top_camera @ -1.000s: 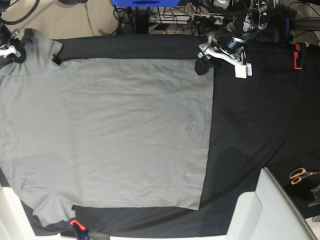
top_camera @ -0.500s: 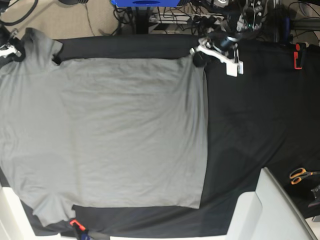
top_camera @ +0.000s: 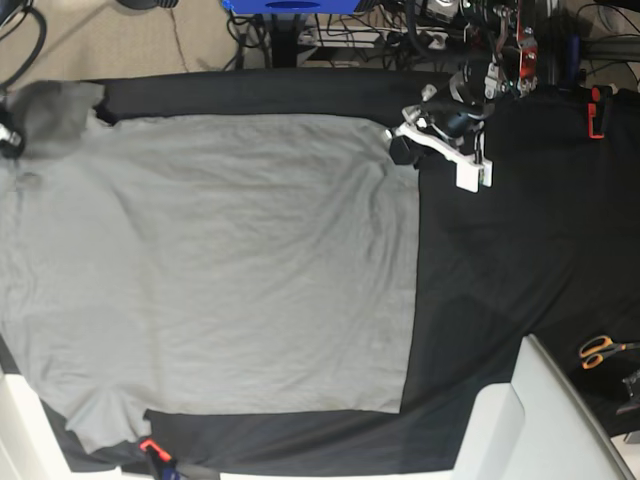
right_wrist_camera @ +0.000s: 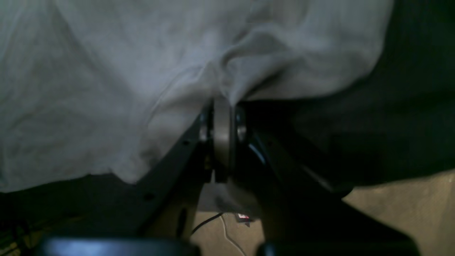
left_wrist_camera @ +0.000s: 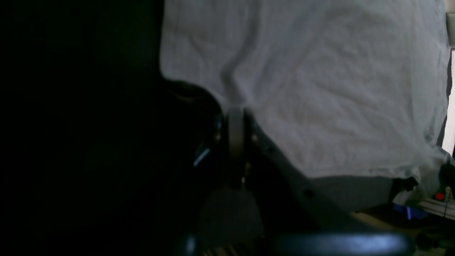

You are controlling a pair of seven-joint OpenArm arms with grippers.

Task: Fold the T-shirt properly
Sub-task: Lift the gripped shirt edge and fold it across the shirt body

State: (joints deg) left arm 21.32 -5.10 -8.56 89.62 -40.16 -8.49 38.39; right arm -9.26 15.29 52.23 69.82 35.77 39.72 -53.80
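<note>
The grey T-shirt [top_camera: 230,270] lies spread flat on the black table cloth [top_camera: 510,250], with its straight hem running down the middle of the base view. My left gripper [top_camera: 400,150] is at the hem's far corner. The left wrist view shows it [left_wrist_camera: 235,112] shut on the shirt's edge [left_wrist_camera: 320,89]. My right gripper [top_camera: 5,137] is at the far left edge of the base view, by the blurred sleeve [top_camera: 55,110]. The right wrist view shows it [right_wrist_camera: 222,105] shut on bunched shirt fabric [right_wrist_camera: 106,71]. The collar is not visible.
Orange-handled scissors [top_camera: 598,350] lie at the right edge. A red clamp [top_camera: 596,112] sits at the far right, another [top_camera: 150,448] at the near edge. A white bin [top_camera: 530,420] stands at the near right corner. Cables and stands crowd the back.
My left gripper swung toward the back and then came nearer again and shut on the hem corner. My right gripper moved left, dragging the far-left sleeve, which is now blurred.
</note>
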